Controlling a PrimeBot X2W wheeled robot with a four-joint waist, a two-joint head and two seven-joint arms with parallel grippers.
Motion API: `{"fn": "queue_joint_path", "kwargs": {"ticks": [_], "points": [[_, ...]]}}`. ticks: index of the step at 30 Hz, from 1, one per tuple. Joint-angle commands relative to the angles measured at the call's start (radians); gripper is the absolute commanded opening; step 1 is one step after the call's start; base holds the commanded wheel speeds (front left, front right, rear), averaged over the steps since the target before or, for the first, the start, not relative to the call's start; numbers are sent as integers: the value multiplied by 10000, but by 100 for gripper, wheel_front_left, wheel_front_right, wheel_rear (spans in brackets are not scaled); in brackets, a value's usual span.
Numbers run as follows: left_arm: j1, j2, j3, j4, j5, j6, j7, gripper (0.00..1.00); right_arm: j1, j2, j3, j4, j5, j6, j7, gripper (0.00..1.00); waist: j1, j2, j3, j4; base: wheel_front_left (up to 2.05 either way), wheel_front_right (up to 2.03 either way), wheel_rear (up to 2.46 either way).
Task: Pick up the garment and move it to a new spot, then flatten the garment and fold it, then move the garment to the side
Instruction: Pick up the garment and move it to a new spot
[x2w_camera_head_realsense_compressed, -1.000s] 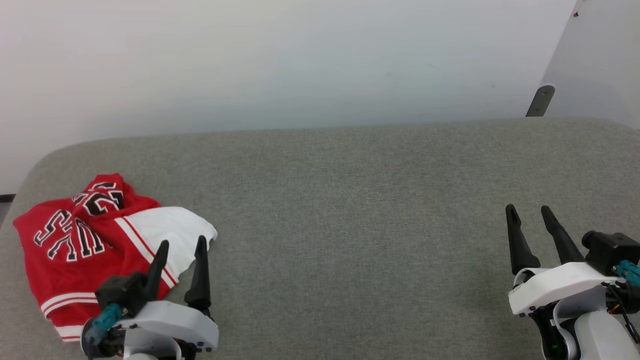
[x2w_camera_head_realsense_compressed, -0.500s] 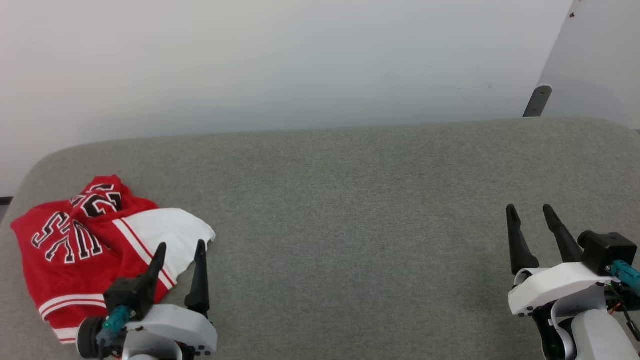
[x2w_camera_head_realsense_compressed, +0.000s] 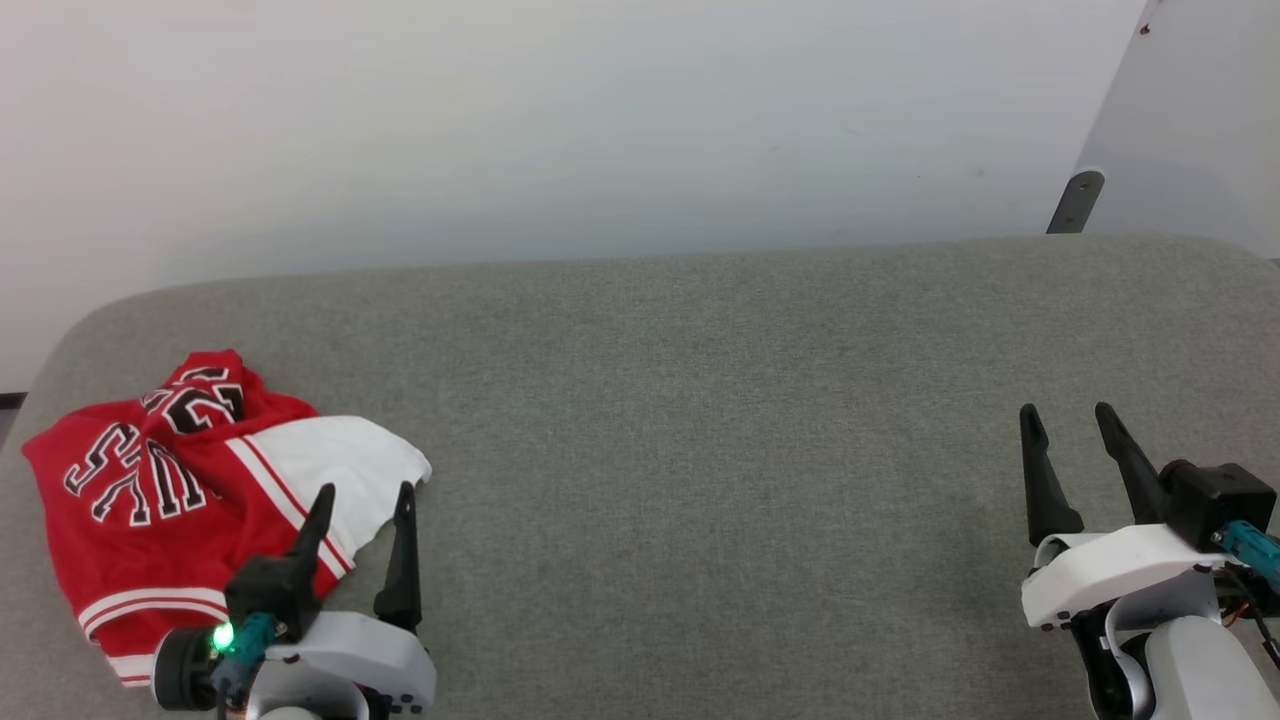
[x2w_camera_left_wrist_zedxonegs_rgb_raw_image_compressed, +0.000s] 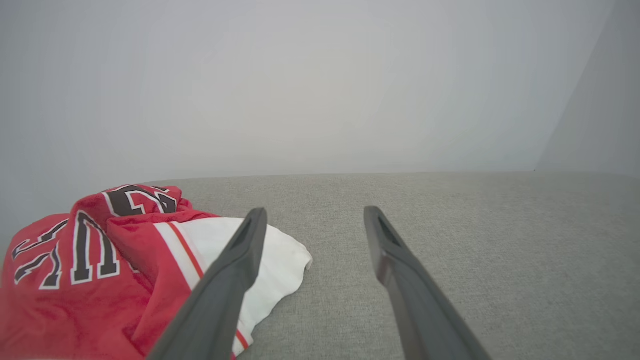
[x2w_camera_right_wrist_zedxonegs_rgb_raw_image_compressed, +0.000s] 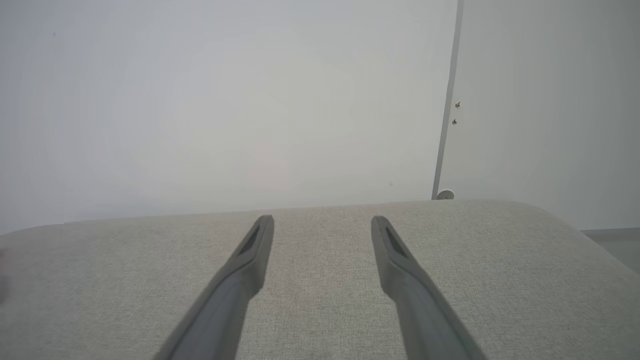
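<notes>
Garment (x2w_camera_head_realsense_compressed: 180, 490) lies crumpled at the left end of the grey pad (x2w_camera_head_realsense_compressed: 700, 400), just ahead and left of the left gripper (x2w_camera_head_realsense_compressed: 365, 492) (fingers spread, empty, white sleeve nearest), with the right gripper (x2w_camera_head_realsense_compressed: 1065, 410), likewise spread and empty, well apart.

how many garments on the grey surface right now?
1. The garment lies crumpled at the left end of the grey surface, beside the left gripper. Anything beneath it would be hidden.

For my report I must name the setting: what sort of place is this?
Probably an indoor test room or lab: a wide grey fabric-covered table with rounded corners, a bare white wall behind it, and one crumpled red-and-white jersey T-shirt lying at its left end.
</notes>
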Motion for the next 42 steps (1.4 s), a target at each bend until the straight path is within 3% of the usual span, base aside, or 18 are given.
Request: {"fn": "queue_joint_path", "kwargs": {"ticks": [1, 10, 27, 34, 42], "points": [[-167, -18, 37, 25, 282, -22, -92, 100, -85, 42, -13, -9, -12, 7, -90, 100, -1, -1, -5, 8, 0, 0, 0], [-207, -54, 124, 269, 811, -108, -249, 100, 79, 46, -236, 11, -217, 7, -248, 100, -1, -1, -37, 26, 0, 0, 0], [-335, -164, 205, 292, 765, -344, -230, 100, 480, 220, -731, -421, 44, 8, -252, 100, -1, -1, 44, 203, 0, 0, 0], [-311, -300, 221, 249, 773, -247, -230, 100, 726, 86, -511, -504, 73, 8, -252, 100, -1, -1, 19, 888, 0, 0, 0], [33, -384, 135, -246, 863, -311, -230, 100, 854, 83, -318, -499, 185, 8, -253, 100, -1, -1, 42, 2423, 0, 0, 0]]}}
